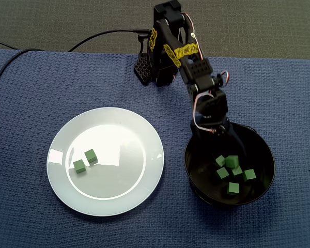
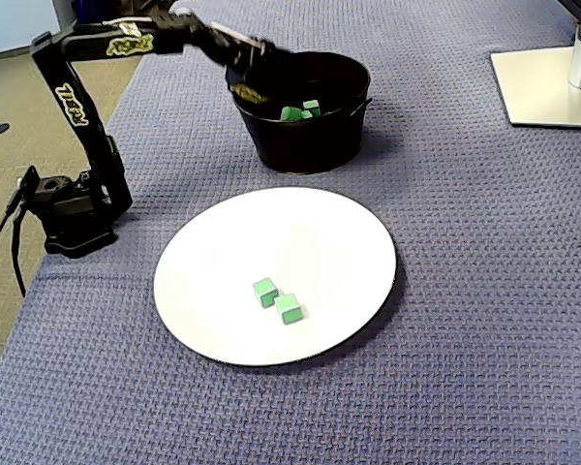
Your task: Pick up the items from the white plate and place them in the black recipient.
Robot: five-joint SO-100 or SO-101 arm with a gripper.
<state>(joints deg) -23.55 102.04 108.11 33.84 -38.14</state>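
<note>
Blue cloth under me, grey floor beyond.
A blue waffle-weave cloth [image 1: 31, 93] covers my table. In a fixed view, grey carpet [image 1: 51, 20] lies past its far edge, with a black cable [image 1: 98, 36] trailing over it. A white stand base [image 2: 547, 87] sits at one corner.

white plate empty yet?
Not empty: a green cube and a second green cube sit on the white plate, seen in both fixed views.

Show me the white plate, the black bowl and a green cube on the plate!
white plate [image 1: 126, 175]: in a fixed view, on its bare middle.
black bowl [image 2: 305, 147]: in a fixed view, on its outer wall.
green cube [image 1: 79, 165]: in a fixed view, on the top of the left one on the plate.
</note>
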